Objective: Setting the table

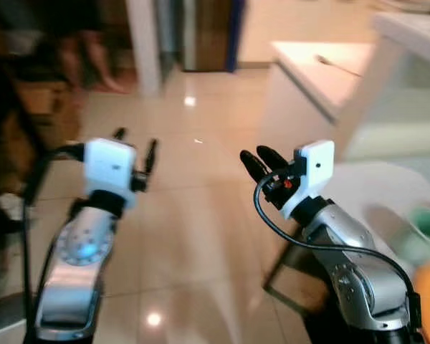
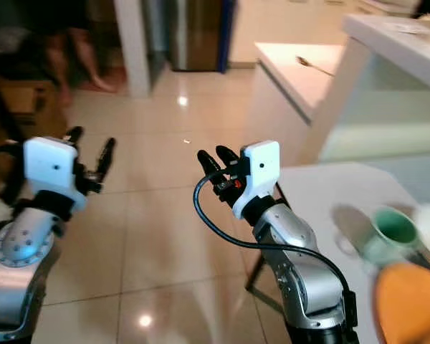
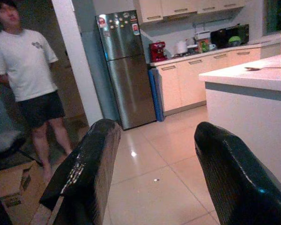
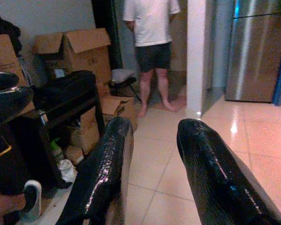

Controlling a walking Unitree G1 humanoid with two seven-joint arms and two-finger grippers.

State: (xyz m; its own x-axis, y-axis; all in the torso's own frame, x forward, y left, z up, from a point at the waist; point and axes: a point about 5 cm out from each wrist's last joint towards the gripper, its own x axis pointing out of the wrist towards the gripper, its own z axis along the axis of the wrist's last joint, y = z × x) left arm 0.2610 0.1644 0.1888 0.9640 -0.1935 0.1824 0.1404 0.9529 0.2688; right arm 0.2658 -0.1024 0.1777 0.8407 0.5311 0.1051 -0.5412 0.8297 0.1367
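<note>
Table (image 2: pixel 322 188) holds green cup (image 2: pixel 389 231); left end effector (image 1: pixel 135 147), right end effector (image 2: pixel 216 163) both open, empty.

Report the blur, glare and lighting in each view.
Left eye view: soft all over, green cup smeared, ceiling-light glare on the floor tiles. Right eye view: sharper on the right gripper, cup still blurred. Left wrist view: dim, reddish, fridge readable. Right wrist view: dark at the boxes, glossy highlights on the fingers.
</note>
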